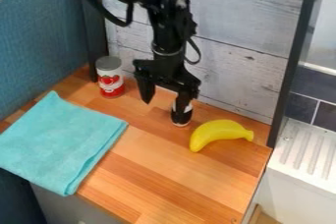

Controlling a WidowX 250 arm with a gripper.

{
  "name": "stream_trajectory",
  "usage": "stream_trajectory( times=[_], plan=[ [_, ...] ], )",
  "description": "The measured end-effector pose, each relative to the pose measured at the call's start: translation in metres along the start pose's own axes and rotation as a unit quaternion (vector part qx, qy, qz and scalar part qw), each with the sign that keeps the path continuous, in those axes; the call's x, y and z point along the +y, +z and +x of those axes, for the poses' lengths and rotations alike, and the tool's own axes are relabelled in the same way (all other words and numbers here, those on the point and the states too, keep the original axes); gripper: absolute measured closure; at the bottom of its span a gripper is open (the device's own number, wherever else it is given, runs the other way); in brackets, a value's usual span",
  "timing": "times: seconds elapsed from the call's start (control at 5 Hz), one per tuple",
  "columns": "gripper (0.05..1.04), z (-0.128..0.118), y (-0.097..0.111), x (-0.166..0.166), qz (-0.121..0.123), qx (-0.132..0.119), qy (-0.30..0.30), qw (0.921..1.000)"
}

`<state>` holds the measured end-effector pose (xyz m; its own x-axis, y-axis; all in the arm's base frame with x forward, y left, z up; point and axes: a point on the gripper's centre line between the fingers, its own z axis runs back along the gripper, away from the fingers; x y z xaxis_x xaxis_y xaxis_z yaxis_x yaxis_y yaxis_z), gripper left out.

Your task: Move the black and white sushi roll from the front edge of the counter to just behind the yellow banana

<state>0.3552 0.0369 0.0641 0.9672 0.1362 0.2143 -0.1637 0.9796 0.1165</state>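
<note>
The black gripper (pixel 164 101) hangs over the back middle of the wooden counter, its two fingers spread wide apart with nothing between them. Directly at its right finger stands a small dark object with white parts (pixel 182 116); whether they touch, I cannot tell, and the finger hides its upper portion. To the gripper's left, a red and white can with a metal top (pixel 110 76) is upright near the back corner. A yellow banana (pixel 218 133) lies to the right, curved. On the left lies a folded turquoise cloth (pixel 60 142).
The wooden counter (pixel 171 169) is bordered by a blue-grey panel (pixel 42 51) on the left and a whitewashed plank wall (pixel 242 41) behind. A dark upright post (pixel 294 56) and a white ridged drainboard (pixel 305 154) stand at the right.
</note>
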Motion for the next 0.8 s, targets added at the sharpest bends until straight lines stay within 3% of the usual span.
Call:
stream_trajectory(
  times=[0.2,0.4,0.8],
  plan=[
    [0.073,-0.028,0.029,0.01,-0.003,-0.007,-0.022,0.9997],
    [0.073,-0.064,0.044,0.042,-0.016,0.014,-0.031,0.9993],
    [0.073,-0.096,0.044,0.074,-0.048,0.076,-0.034,0.9954]
  ],
)
